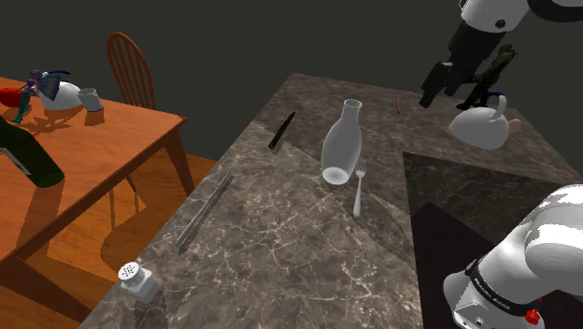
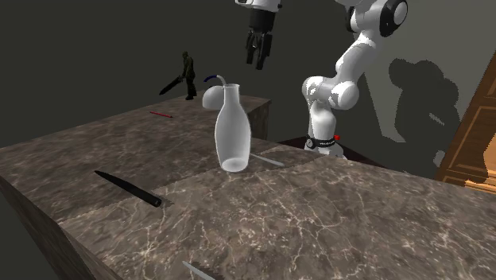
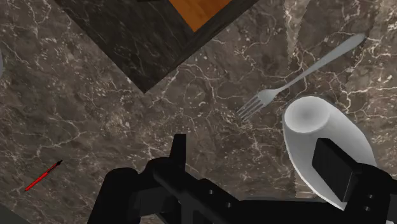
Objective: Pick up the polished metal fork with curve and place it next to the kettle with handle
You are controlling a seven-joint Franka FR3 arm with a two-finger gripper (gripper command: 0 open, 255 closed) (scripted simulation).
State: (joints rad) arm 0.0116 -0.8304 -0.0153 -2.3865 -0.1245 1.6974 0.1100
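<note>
The metal fork [image 1: 358, 190] lies flat on the marble counter [image 1: 280, 243], just beside the base of a tall white bottle [image 1: 342, 142]. In the wrist view the fork [image 3: 299, 76] lies past the bottle's round base [image 3: 318, 127], its tines toward the counter's middle. The white kettle [image 1: 481, 126] with a dark arched handle stands at the counter's far right in the shoulder view. My gripper [image 1: 439, 89] hangs high above the counter, nearer the fork than the kettle. It is open and holds nothing [image 2: 258, 52] [image 3: 254, 162]. The bottle [image 2: 232, 131] partly hides the kettle [image 2: 211, 97].
A black knife [image 1: 281, 131], a long grey utensil [image 1: 206, 210] and a shaker [image 1: 138, 278] lie on the counter. A dark figurine [image 1: 495, 73] stands behind the kettle, with a red pen [image 1: 398, 105] nearby. A wooden table [image 1: 103, 150] and chair [image 1: 131, 65] stand beyond the counter's edge.
</note>
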